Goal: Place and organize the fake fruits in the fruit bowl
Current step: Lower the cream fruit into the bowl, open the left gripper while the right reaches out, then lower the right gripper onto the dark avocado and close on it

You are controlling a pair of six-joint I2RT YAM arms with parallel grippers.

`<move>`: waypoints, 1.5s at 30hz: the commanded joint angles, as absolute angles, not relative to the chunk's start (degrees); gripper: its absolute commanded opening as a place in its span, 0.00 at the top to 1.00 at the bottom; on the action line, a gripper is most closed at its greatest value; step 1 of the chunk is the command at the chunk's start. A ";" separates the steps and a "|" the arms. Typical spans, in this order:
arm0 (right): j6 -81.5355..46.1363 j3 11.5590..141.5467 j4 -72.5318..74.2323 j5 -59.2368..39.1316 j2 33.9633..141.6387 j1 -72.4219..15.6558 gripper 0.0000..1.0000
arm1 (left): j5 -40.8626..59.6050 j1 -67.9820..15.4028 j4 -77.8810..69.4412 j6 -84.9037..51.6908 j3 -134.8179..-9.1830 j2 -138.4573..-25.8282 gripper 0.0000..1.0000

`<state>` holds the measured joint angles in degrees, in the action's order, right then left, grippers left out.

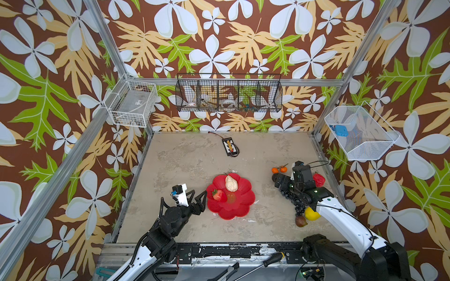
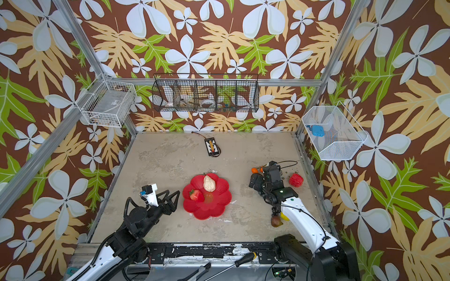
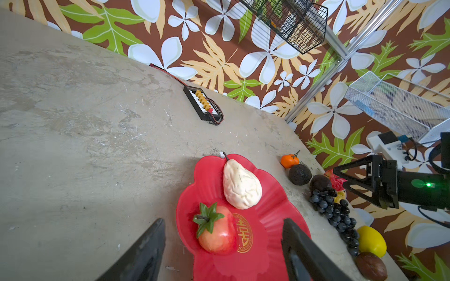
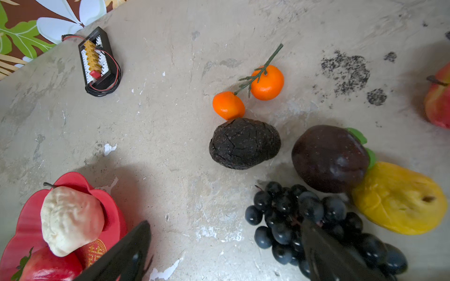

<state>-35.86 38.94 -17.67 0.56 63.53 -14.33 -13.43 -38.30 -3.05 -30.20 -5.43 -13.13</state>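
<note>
Gaping left tool [image 1: 200, 192], empty, near strawberry [image 1: 219, 195] in fruit bowl [image 1: 239, 206]

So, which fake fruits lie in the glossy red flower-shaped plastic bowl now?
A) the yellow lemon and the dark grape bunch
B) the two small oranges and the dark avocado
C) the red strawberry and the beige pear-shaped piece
C: in a top view the red strawberry and the beige pear-shaped piece rest inside the glossy red flower-shaped plastic bowl.

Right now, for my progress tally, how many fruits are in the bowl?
2: strawberry at the left of the bowl, pear at its far rim. None looks hidden.
</note>
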 commanded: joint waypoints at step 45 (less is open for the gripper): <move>-32.80 47.03 -9.83 9.26 90.62 -14.84 0.16 | -13.43 -38.23 -6.44 -27.60 -3.87 -11.16 0.20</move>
<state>-34.26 47.33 -10.81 7.55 90.96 -14.68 -13.23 -38.30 -4.73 -27.94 -3.97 -11.20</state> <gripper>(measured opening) 0.845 0.803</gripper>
